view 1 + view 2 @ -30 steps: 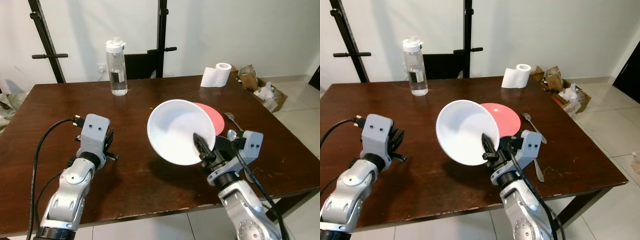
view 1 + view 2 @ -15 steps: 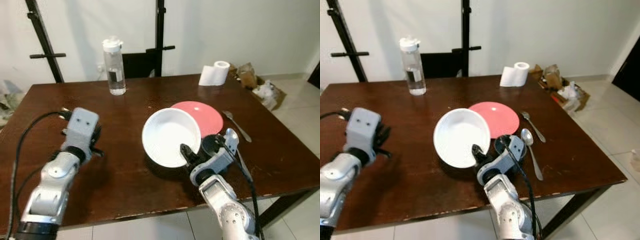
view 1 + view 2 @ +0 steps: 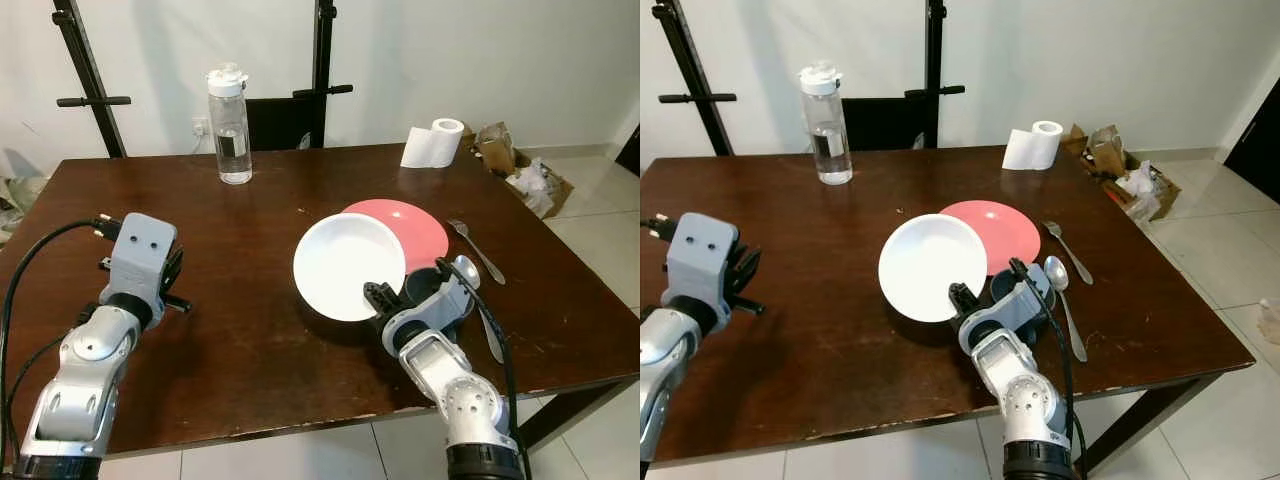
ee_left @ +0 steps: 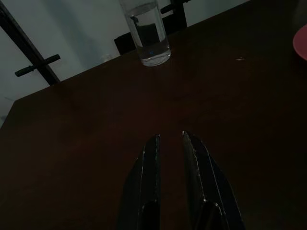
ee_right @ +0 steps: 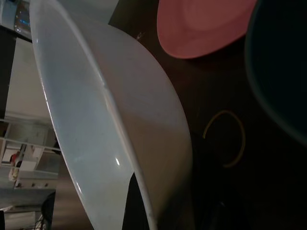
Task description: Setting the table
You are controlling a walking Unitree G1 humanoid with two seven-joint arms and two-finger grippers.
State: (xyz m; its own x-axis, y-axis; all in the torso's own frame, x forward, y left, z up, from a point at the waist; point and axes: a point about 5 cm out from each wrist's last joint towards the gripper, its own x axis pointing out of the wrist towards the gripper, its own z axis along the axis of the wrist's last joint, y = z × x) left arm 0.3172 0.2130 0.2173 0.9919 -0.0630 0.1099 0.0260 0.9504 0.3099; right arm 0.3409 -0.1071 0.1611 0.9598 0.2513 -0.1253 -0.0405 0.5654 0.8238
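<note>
- Right end effector (image 3: 372, 296) low over the worktop (image 3: 250, 330), near its front edge; clamped on the near rim of the bowl (image 3: 349, 265), one black finger (image 5: 136, 203) inside the rim, the other beneath
- Bowl white, tilted slightly, near rim in the grip, far rim raised; far edge overlapping the plate (image 3: 412, 225) as seen from the head; whether touching the wood or the plate, cannot tell
- Plate pink, flat on the worktop, just behind and to the right of the bowl
- Dark cup (image 3: 425, 287) just right of the right end effector, partly hidden by the wrist
- Spoon (image 3: 1064, 298) lying right of the cup, bowl end pointing away; fork (image 3: 476, 250) further right and back, apart from the spoon, angled alike
- Left end effector (image 4: 171, 158) hovering low over bare wood on the left side, well apart from the dishes; fingers nearly together, a narrow gap between them, gripping nothing
- Water bottle (image 3: 231, 124) upright near the far edge, clear with a white cap, partly filled
- Paper roll (image 3: 432, 145) at the far right corner, upright
- Dark chair back (image 3: 285, 118) behind the far edge; black stand poles (image 3: 84, 75) against the white wall
- Crumpled paper and boxes (image 3: 520, 170) on the tiled floor beyond the right side
</note>
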